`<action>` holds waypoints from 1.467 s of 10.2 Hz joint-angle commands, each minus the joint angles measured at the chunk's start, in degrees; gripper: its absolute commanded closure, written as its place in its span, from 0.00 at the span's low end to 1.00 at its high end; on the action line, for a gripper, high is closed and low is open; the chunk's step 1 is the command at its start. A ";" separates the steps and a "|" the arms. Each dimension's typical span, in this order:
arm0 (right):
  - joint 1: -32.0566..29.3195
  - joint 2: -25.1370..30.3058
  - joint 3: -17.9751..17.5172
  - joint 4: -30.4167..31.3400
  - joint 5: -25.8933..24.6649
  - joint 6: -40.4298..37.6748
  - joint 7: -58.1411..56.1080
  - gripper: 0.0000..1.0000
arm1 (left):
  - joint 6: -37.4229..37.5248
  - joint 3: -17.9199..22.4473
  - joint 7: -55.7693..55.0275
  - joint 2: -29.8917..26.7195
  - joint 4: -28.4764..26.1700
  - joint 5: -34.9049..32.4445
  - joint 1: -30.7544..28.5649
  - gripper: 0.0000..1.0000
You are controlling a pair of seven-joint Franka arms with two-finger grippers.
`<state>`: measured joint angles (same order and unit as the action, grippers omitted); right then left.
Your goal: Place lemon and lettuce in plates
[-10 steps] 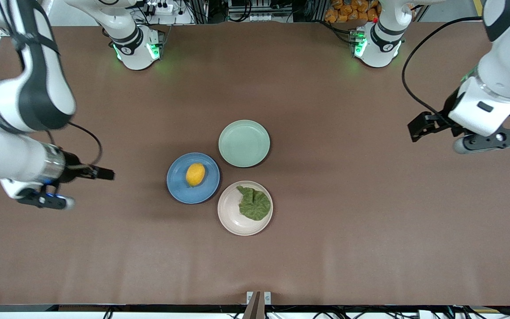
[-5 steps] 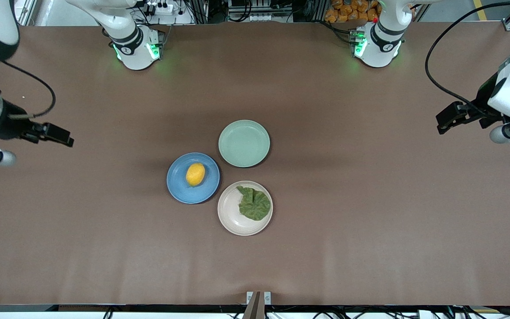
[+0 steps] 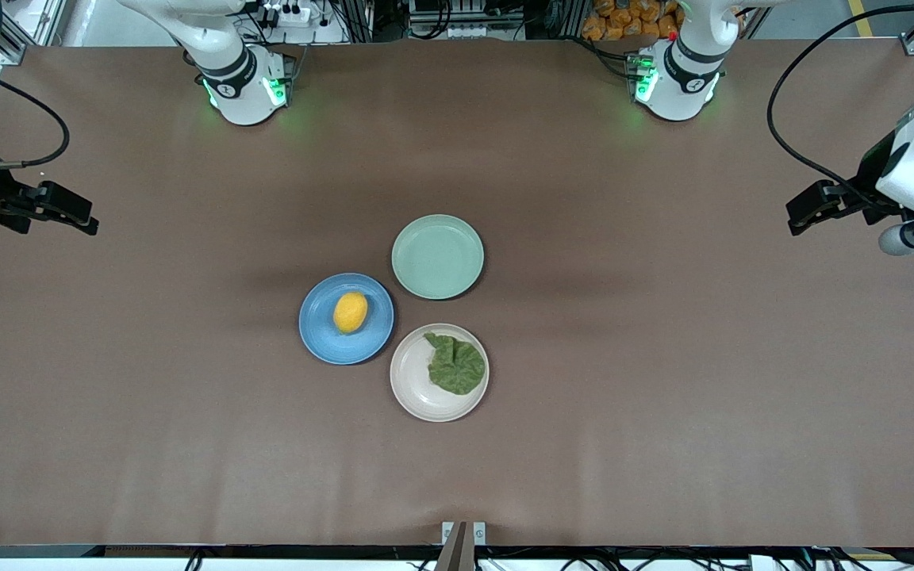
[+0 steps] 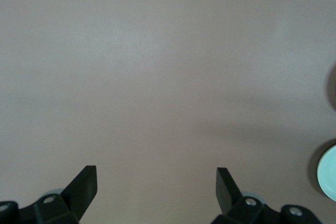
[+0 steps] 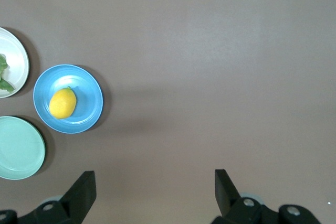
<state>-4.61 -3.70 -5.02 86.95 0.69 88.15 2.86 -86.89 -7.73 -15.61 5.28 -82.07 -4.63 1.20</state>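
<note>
A: Lemon [image 3: 350,312] in blue plate [image 3: 322,341], lettuce [image 3: 457,365] in beige plate [image 3: 413,388]. Left?
B: Nothing; left tool [image 4: 156,188] and right tool [image 5: 155,191] wide, empty, at table [image 3: 663,396] ends, just park clear

The left claw [image 4: 156,184] is wide open, with its two dark fingers [image 4: 84,184] far apart. Brown table [image 4: 157,77] fills the space under it. A bit of a pale green plate [image 4: 329,179] peeks in, off to one side of the claw.
</note>
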 commanded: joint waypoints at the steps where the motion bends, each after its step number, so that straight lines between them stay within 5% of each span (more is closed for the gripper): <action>1: 0.04 0.80 -0.34 1.21 -1.31 0.44 -0.67 0.00 | -2.14 0.70 1.55 -3.25 -3.18 1.02 0.12 0.00; 15: -0.13 0.71 -0.43 1.12 -1.39 -0.26 -0.75 0.00 | -2.85 0.35 3.22 -2.29 -2.57 -0.12 -0.15 0.00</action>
<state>-4.44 -3.70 -5.24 87.48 0.17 88.14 2.76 -89.04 -7.30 -13.65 3.72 -83.95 -4.63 1.23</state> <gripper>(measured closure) 0.000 0.000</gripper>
